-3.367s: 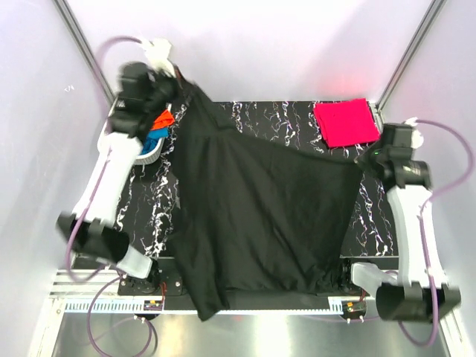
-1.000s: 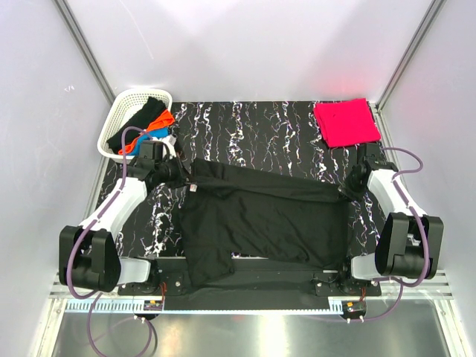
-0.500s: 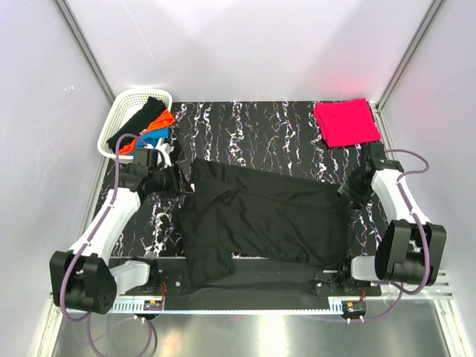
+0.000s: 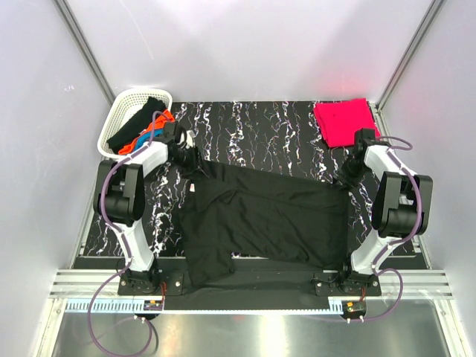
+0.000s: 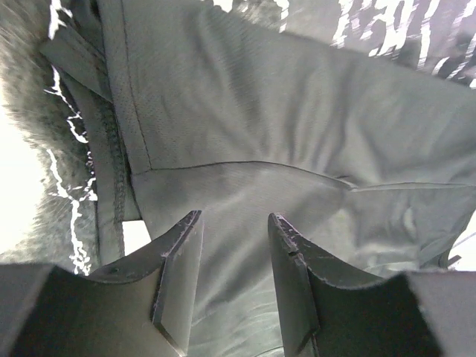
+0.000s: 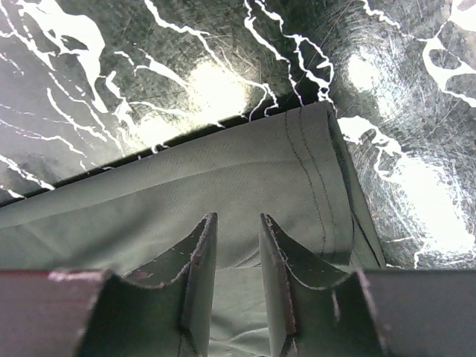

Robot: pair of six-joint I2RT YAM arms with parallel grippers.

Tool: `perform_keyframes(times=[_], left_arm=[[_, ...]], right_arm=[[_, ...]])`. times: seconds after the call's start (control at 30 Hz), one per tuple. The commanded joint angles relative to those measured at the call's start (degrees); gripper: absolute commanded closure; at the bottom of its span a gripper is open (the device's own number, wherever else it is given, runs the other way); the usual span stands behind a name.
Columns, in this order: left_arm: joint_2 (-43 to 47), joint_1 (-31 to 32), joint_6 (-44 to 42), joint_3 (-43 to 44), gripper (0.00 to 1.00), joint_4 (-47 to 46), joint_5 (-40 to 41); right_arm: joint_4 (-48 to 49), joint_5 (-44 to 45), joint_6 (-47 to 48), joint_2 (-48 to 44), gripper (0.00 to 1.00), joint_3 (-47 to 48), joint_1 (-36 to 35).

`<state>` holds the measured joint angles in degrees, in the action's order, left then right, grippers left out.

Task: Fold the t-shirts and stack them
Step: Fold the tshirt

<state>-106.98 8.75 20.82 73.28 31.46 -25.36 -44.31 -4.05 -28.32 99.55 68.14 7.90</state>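
1. Since half a second ago both arms have reached toward the far side. The left gripper [image 4: 189, 159] has gone from the left edge of the black t-shirt [image 4: 260, 216] to its far left corner. The shirt hung in the air a few seconds back and now lies spread on the table [image 4: 260, 123].
2. From above, we cannot see either gripper's fingertips, as the wrists cover them. The left wrist view is washed out along its left edge, and the shirt's near hem blends into the dark plate at the arm bases.
3. Left gripper [image 5: 235, 217]: its jaws stand a narrow gap apart just over the cloth, beside a stitched hem, with fabric showing between them.
4. Right gripper [image 4: 348, 177] sits at the shirt's far right corner. In its wrist view [image 6: 238, 218] the jaws are narrowly parted above the double-stitched hem.
5. Well apart from both, a folded red t-shirt [image 4: 346, 123] lies at the far right corner. The basket [image 4: 125, 103] at the far left holds black, orange and blue cloth.
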Motion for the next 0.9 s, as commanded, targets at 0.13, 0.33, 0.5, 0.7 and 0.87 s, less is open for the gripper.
perform_keyframes(times=[0.13, 0.33, 0.5, 0.7, 0.87], left_arm=[[-2.7, 0.2, -0.4, 3.1, 0.55, -1.0, -2.1], [-7.4, 0.0, 1.5, 5.1, 0.56, -1.1, -0.9], [-11.1, -1.0, 2.5, 8.0, 0.56, -0.7, 1.1], [-16.4, -2.4, 2.5, 16.3, 0.56, 0.8, 1.7], [-22.1, -4.0, 2.5, 24.4, 0.57, 2.5, 2.4]], right_arm=[[1.7, 1.5, 0.0, 1.1, 0.66, 1.2, 0.1], [3.4, 4.3, 0.6, 5.4, 0.69, 0.8, 0.1], [6.8, 6.2, 2.6, 9.3, 0.68, 2.4, 0.2], [6.3, 1.4, 1.0, 16.0, 0.67, 9.4, 0.1], [4.2, -1.2, -0.2, 21.2, 0.66, 17.3, -0.3]])
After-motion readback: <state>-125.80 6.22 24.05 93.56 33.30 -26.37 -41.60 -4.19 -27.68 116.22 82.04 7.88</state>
